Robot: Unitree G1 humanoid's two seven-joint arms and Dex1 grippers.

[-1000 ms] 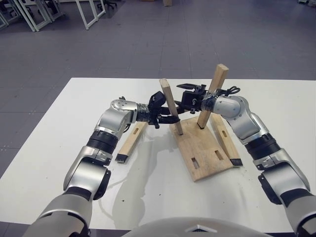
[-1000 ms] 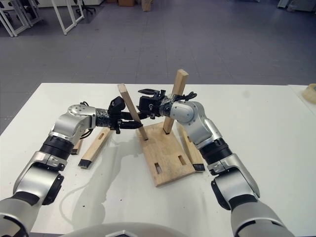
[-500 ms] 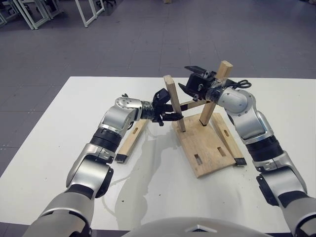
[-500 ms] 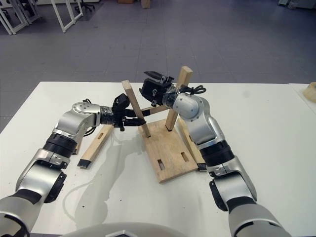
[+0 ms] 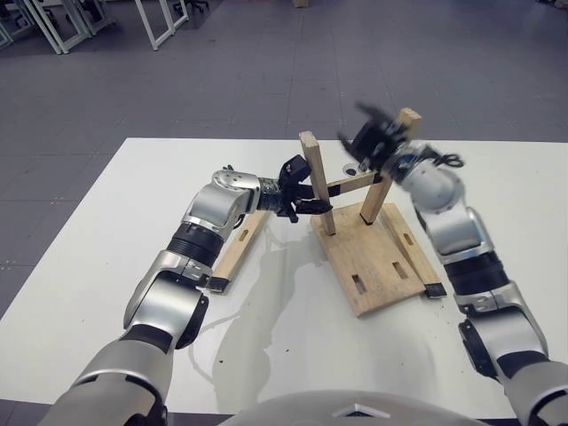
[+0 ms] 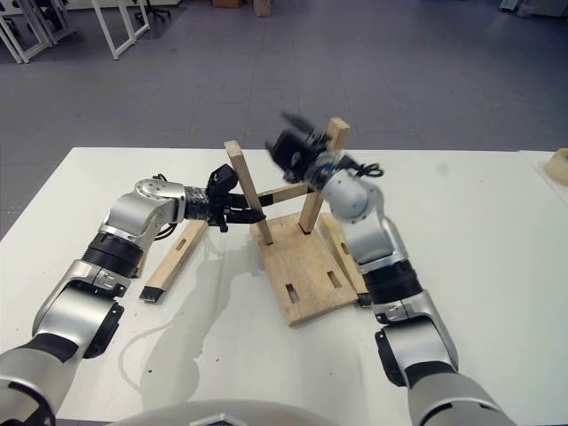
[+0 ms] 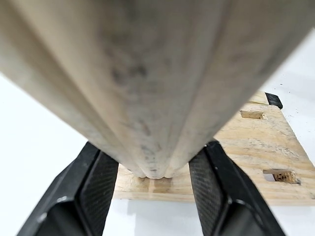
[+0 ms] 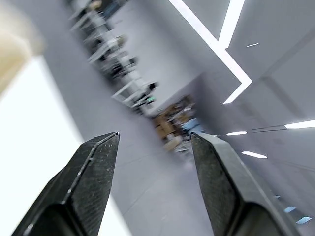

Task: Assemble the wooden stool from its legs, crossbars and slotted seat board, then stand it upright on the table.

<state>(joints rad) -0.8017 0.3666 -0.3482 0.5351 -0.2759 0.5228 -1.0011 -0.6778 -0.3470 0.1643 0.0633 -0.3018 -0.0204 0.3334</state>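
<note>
Steadying a leg [image 5: 314, 173] pinched in my left gripper [image 5: 309, 206]; right gripper [image 5: 359, 129] spread, empty. Guessing the crossbar [image 5: 351, 184] needs pushing home next.

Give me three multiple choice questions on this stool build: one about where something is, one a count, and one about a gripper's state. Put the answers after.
1. The crossbar sits:
A. loose beside the board
B. between the two standing legs
C. flat across the slots of the seat board

2. Legs standing upright in the seat board:
A. one
B. two
C. four

3. The left gripper is:
A. open, holding nothing
B. shut on the crossbar
C. shut on the left leg

Answers:
1 B: the bar spans from the left leg to the right leg, above the board.
2 B: just those two rise from it.
3 C: in the left wrist view its fingers press on both sides of that leg.
</note>
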